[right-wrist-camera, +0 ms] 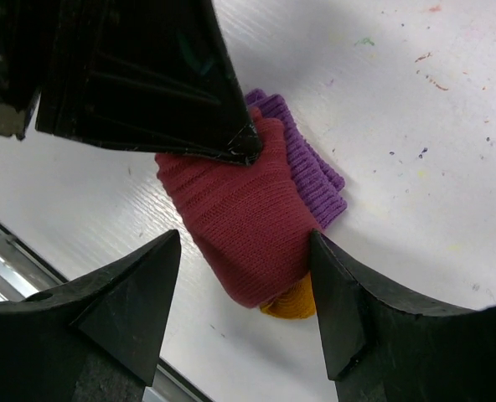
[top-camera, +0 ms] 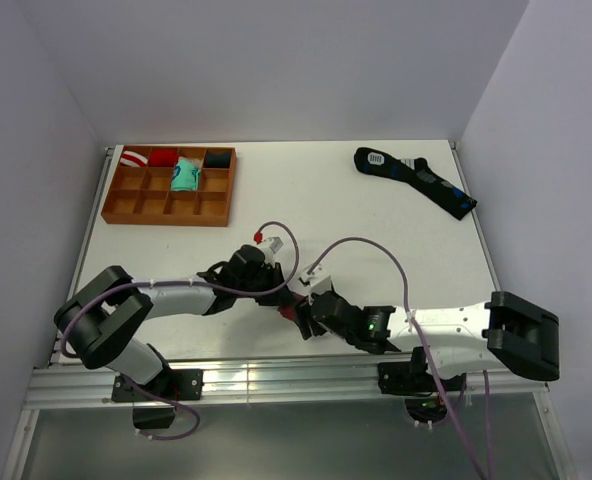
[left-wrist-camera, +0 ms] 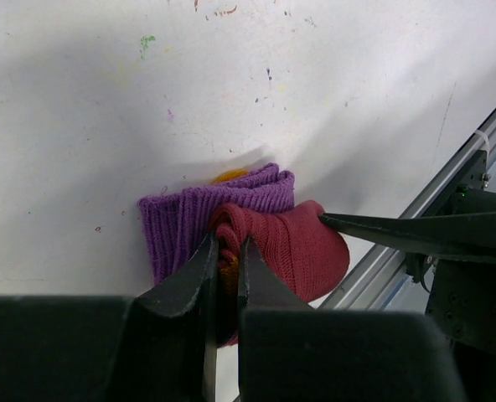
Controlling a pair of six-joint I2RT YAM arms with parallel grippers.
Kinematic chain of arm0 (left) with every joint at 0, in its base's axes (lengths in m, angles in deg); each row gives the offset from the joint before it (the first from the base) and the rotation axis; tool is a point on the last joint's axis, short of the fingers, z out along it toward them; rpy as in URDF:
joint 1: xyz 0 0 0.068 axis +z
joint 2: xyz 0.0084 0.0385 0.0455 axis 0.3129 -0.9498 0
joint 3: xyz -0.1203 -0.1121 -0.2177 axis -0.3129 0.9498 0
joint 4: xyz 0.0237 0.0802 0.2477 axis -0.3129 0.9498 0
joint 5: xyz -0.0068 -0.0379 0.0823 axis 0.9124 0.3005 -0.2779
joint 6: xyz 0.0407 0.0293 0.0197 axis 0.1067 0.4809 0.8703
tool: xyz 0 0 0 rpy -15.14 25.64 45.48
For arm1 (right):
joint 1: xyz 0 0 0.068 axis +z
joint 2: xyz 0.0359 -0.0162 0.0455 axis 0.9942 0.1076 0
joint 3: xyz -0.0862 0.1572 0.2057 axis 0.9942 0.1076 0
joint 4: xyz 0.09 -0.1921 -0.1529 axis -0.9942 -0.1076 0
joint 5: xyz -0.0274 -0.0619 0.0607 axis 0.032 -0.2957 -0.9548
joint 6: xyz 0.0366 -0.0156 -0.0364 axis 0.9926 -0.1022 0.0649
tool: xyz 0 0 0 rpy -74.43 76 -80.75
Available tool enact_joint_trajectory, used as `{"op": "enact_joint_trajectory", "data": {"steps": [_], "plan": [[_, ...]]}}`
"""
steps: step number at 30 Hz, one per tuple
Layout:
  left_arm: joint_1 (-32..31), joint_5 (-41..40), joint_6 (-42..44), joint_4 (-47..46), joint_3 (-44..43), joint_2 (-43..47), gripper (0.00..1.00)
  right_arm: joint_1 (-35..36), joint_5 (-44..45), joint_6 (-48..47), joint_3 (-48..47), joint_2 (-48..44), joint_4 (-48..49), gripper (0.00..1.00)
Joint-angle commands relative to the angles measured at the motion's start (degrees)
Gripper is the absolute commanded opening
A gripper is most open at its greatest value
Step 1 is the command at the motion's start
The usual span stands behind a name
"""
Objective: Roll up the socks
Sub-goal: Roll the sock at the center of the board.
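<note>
- The maroon sock is sitting bunched into a short, thick bundle close to the near edge of the desk, roughly midway along it, right where the two arms are meeting.
- The left gripper is coming in from the left side, fingers pressed almost together, pinching a fold of maroon knit at the end of the bundle.
- The purple cuff is lying flat on the desk beside that pinch, and a bit of orange is peeking out behind it.
- The right gripper is hovering with its fingers spread wide, one on each side of the maroon bundle.
- In the left wrist view, one right fingertip is touching the rounded maroon end of the bundle.
- From the right wrist camera, an orange patch is showing beneath the maroon fabric.
- A wooden tray is resting at the far left corner, holding small rolled bundles in its far row: striped, red and teal.
- A long black sock is lying stretched out near the far right corner, well apart from the action.
</note>
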State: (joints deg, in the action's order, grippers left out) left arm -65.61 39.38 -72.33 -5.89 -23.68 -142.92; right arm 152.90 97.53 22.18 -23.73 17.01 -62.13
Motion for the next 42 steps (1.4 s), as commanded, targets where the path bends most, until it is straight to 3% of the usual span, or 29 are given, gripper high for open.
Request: {"op": "enact_joint_trajectory", "data": {"steps": [1,11,28,42], "plan": [[1.1,1.6,2.9,7.6,0.3,-2.9,0.0,2.5,3.5,0.1,-3.3,2.5,-1.4,0.7],[3.9,5.9,2.3,8.5,-1.7,-4.1,0.0,5.9,5.7,1.7,-7.0,10.0,-4.3,0.7],[7.1,9.1,2.1,13.9,-7.5,-9.4,0.0,6.9,6.0,4.4,-7.6,12.1,-4.9,0.69],[9.0,11.0,4.5,20.2,-13.2,-14.5,0.0,7.2,4.8,8.3,-3.3,13.6,2.9,0.65]]}}
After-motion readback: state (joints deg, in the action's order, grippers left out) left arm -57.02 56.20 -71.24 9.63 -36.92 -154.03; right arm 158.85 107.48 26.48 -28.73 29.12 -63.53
